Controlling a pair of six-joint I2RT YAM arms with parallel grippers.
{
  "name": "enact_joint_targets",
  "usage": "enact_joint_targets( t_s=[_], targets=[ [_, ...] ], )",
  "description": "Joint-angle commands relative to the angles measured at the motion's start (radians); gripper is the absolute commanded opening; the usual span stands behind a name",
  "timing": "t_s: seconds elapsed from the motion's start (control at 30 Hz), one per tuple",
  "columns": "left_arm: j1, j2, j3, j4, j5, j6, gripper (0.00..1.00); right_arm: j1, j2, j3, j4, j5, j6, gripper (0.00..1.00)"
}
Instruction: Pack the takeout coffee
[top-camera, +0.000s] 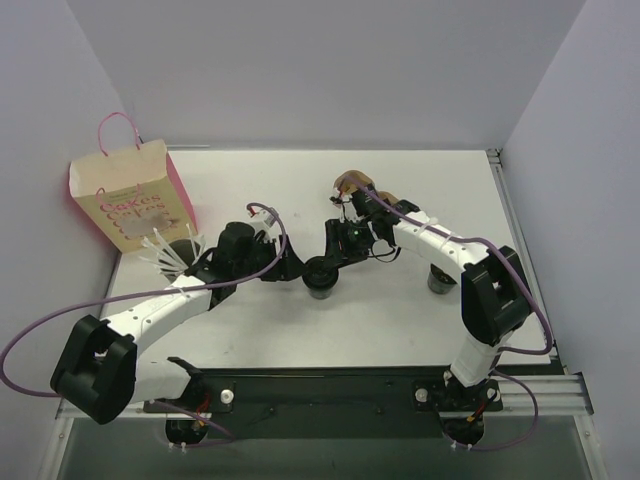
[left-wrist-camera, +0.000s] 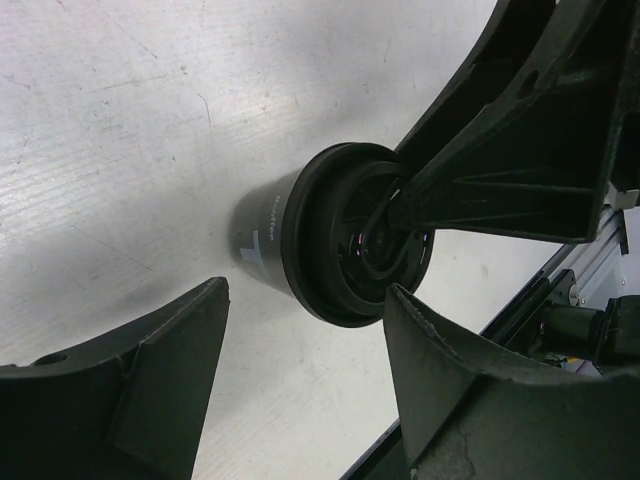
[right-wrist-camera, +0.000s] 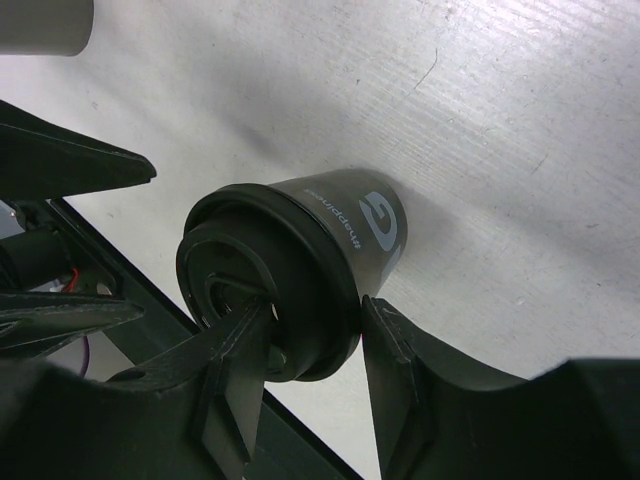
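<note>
So the coffee cup (top-camera: 322, 278) is out in the middle of the table (top-camera: 390, 325), right between the two arms and well apart from the paper bag (top-camera: 130, 195) at the back left corner. As far as I can tell it's standing upright on the surface, not lifted.

The right gripper (right-wrist-camera: 308, 318) has it by the black lid (right-wrist-camera: 265, 285). One finger sits down in the sunken top and the other presses the outside of the rim, so the jaws are fairly narrow and pinching just that edge. My guess is that's because the rim is the stiffest part. Squeeze the paper wall instead and you'd likely crush it or pop the lid.

The left gripper (left-wrist-camera: 305, 300) is wide open with nothing in it. Its fingers sit on either side of the cup, close but not touching. It looks like it's lined up to brace the body or take it over, since a rim pinch alone seems a sketchy way to carry a drink all the way to that bag.
</note>
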Motion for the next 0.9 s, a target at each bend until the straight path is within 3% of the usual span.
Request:
enact_joint_targets(
  t_s=[0.0, 0.73, 0.87],
  targets=[
    [-0.005, 0.021, -0.016, 0.076, 0.024, -0.008, 0.72, -0.004, 0.017, -0.031, -0.001, 0.005, -0.009, 0.4],
    [-0.007, 0.174, -0.046, 0.282, 0.086, -0.058, 0.71, -0.003, -0.034, -0.128, 0.083, 0.04, 0.108, 0.37],
    [-0.01, 0.197, -0.052, 0.277, 0.058, -0.06, 0.67, -0.001, -0.04, -0.148, 0.103, 0.048, 0.143, 0.37]
  ],
)
